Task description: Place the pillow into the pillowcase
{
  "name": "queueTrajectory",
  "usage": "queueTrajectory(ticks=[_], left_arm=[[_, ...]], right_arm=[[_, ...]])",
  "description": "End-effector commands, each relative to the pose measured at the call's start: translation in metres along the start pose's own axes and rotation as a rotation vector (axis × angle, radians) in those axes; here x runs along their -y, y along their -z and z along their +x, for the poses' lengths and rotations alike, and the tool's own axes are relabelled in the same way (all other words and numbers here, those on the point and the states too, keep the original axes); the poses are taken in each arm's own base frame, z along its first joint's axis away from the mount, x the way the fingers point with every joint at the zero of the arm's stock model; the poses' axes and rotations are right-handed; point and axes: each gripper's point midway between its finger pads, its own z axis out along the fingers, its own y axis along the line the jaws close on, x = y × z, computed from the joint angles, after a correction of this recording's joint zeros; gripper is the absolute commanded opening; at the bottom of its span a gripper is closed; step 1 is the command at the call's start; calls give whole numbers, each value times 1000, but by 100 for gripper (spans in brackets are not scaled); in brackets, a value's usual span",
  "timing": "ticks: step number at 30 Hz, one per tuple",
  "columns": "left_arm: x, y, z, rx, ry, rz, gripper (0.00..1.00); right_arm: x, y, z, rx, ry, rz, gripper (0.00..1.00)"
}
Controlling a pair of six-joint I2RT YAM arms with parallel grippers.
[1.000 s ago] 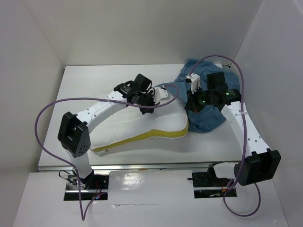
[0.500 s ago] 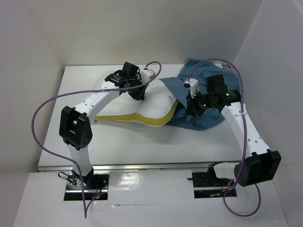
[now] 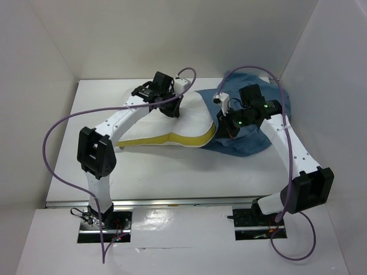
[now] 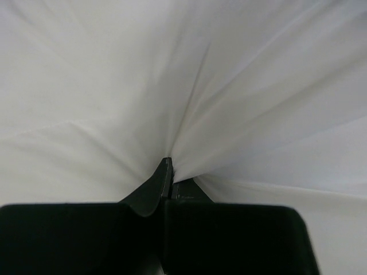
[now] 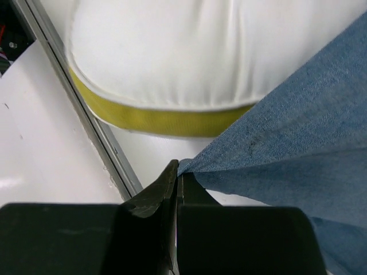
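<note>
The white pillow (image 3: 189,120) with its yellow strip (image 3: 172,139) lies across the table's middle, its right end tucked under the edge of the dusty-blue pillowcase (image 3: 252,140). My left gripper (image 3: 170,109) is shut on a pinch of the pillow's white cloth (image 4: 183,103), which fans out in tight folds from the jaws. My right gripper (image 3: 227,127) is shut on the pillowcase's edge (image 5: 287,137) and holds it up beside the pillow's yellow strip (image 5: 166,120).
White walls close in the table (image 3: 172,177) at the back and on both sides. Purple cables (image 3: 57,137) loop off both arms. A metal rail (image 5: 97,132) runs along the table's near edge.
The left gripper has carried the pillow back, its right end now under the pillowcase's edge. The right gripper has shifted left and slightly to the front with the pillowcase edge.
</note>
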Motion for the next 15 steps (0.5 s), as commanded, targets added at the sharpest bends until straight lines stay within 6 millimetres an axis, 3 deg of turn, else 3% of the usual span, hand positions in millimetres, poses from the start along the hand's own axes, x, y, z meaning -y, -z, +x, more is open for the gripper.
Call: queueTrajectory(ticks=[1, 6, 7, 10, 15], left_arm=[[-14, 3, -45, 134, 41, -121, 0], [0, -16, -46, 118, 29, -149, 0], [-1, -16, -54, 140, 27, -157, 0], [-3, -27, -50, 121, 24, -177, 0], [-12, -31, -60, 155, 33, -222, 0]], right_arm=[[-20, 7, -23, 43, 21, -78, 0], [-33, 4, -27, 21, 22, -131, 0], [-34, 3, -29, 18, 16, -142, 0], [-40, 7, -36, 24, 27, -159, 0], [-47, 6, -39, 27, 34, -195, 0]])
